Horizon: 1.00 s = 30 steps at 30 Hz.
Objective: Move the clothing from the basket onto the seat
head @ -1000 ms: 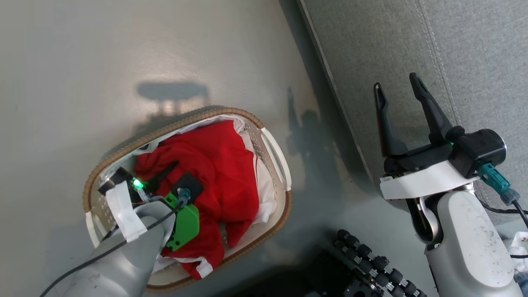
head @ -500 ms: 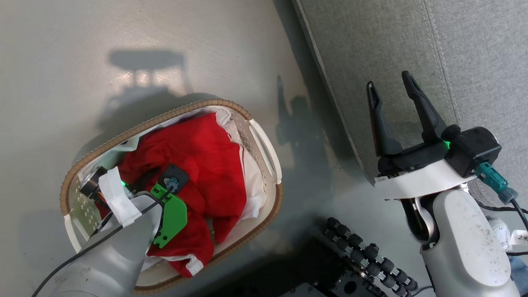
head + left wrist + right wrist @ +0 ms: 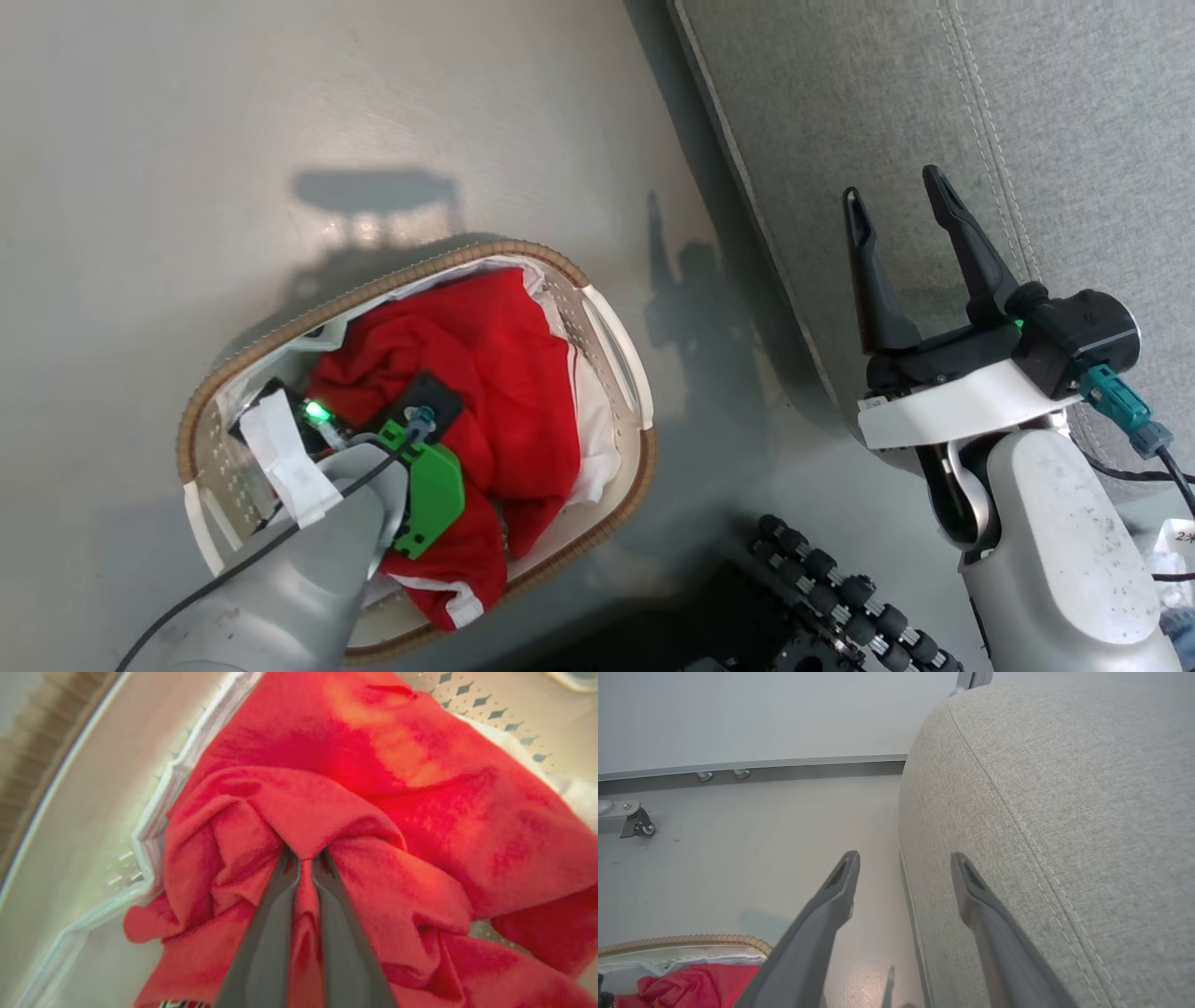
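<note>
The left gripper has gone from wide open to closed. Nearest, the left gripper (image 3: pixel 304 854) is clamped on a fold of the clothing (image 3: pixel 495 373), which lies in the basket (image 3: pixel 523 250) on the floor (image 3: pixel 280 112). Farther off, the right gripper (image 3: pixel 892 187) hangs with its fingers spread above the seat (image 3: pixel 934 84) edge.

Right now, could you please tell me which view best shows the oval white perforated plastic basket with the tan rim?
The head view: nearly the whole white perforated basket shows. The left wrist view catches some inner wall; the right wrist view, a strip of rim.
</note>
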Motion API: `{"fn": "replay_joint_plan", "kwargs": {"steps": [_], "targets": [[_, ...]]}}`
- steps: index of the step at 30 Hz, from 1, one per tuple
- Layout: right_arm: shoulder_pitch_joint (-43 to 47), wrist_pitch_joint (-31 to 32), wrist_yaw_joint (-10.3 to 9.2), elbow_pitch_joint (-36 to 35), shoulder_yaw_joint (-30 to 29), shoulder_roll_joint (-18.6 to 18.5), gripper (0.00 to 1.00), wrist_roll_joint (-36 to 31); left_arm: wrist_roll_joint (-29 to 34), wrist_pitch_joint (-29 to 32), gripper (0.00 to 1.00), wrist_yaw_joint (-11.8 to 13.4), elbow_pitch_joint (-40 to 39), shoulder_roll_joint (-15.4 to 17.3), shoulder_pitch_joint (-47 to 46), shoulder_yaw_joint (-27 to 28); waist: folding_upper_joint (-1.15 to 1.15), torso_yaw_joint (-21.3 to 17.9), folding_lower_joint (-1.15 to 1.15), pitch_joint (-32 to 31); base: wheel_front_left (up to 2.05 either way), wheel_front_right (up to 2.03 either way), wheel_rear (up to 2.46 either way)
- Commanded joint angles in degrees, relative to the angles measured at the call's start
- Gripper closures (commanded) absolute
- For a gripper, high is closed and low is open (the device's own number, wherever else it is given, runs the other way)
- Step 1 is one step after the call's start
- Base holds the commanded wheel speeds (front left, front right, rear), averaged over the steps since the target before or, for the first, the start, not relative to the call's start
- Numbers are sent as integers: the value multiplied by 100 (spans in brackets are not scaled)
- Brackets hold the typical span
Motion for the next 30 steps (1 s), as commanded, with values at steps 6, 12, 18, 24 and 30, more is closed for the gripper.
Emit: {"fn": "replay_joint_plan", "kwargs": {"steps": [6, 12, 18, 24, 30], "targets": [[104, -28, -6, 113, -126, -16, 0, -199, -180, -218, 100, -108, -423, -122, 262, 14, 0, 352, 0, -618, 0, 0, 0], [271, -28, -6, 205, -271, -18, 0, -434, -294, -248, 100, -146, -1223, -67, 602, 63, 0, 617, 0, -1153, 0, 0, 0], [499, -28, -6, 318, -400, -18, 0, -662, -369, -250, 100, -154, -2191, 100, 1082, 168, 0, 906, 0, -1735, 0, 0, 0], [731, -28, -6, 408, -487, -19, 0, -830, -435, -246, 100, -162, -3066, 288, 1476, 310, 0, 1150, 0, -2287, 0, 0, 0], [965, -28, -6, 504, -555, -19, 0, -963, -475, -247, 100, -156, -3778, 462, 1663, 513, 0, 1322, 0, -2796, 0, 0, 0]]}}
